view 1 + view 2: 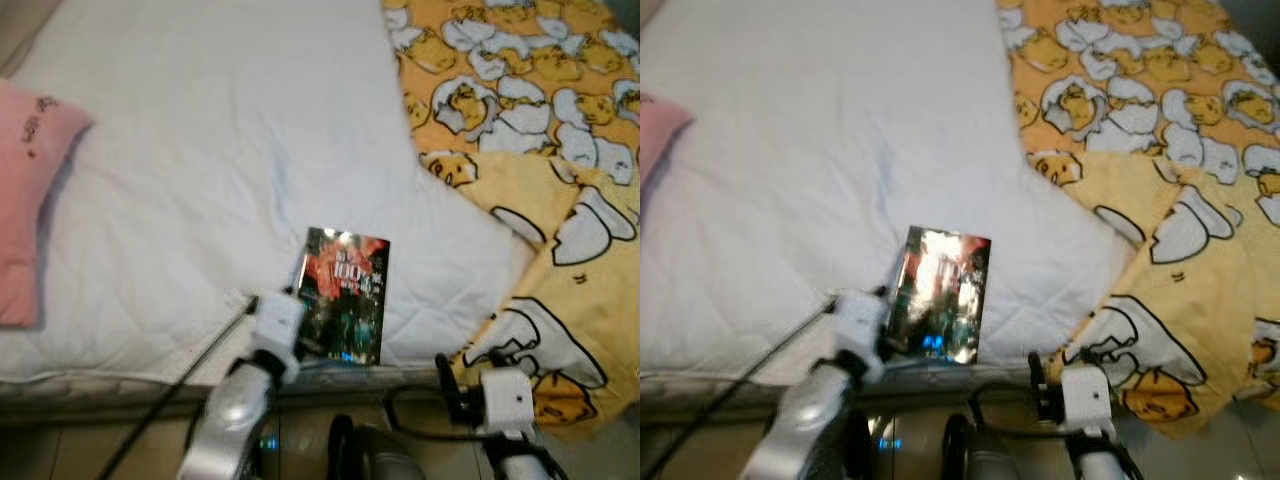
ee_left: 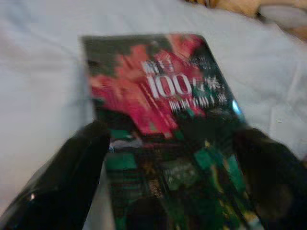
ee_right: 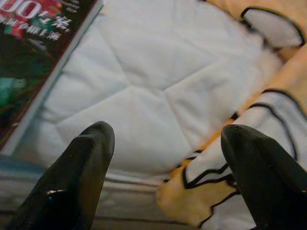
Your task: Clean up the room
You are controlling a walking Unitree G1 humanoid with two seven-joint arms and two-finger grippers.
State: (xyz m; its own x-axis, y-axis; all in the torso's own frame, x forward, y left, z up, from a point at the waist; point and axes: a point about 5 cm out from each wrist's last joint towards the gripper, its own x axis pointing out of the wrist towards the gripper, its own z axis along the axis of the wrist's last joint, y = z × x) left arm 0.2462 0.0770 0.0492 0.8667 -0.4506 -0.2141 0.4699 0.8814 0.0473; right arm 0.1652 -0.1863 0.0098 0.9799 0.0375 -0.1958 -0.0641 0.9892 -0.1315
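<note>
Glossy book [image 1: 345, 295] (red-and-green cover)

The book [image 1: 344, 296] has a glossy, glare-catching cover; the bed [image 1: 200, 180] wears matt quilted white cloth; the blanket [image 1: 540, 130] is soft printed fabric.

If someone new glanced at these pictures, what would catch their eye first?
Probably the glossy dark book with red cover art, lying near the white bed's front edge, with the left gripper open around it. Next, the yellow cartoon-print blanket bunched on the right.
</note>
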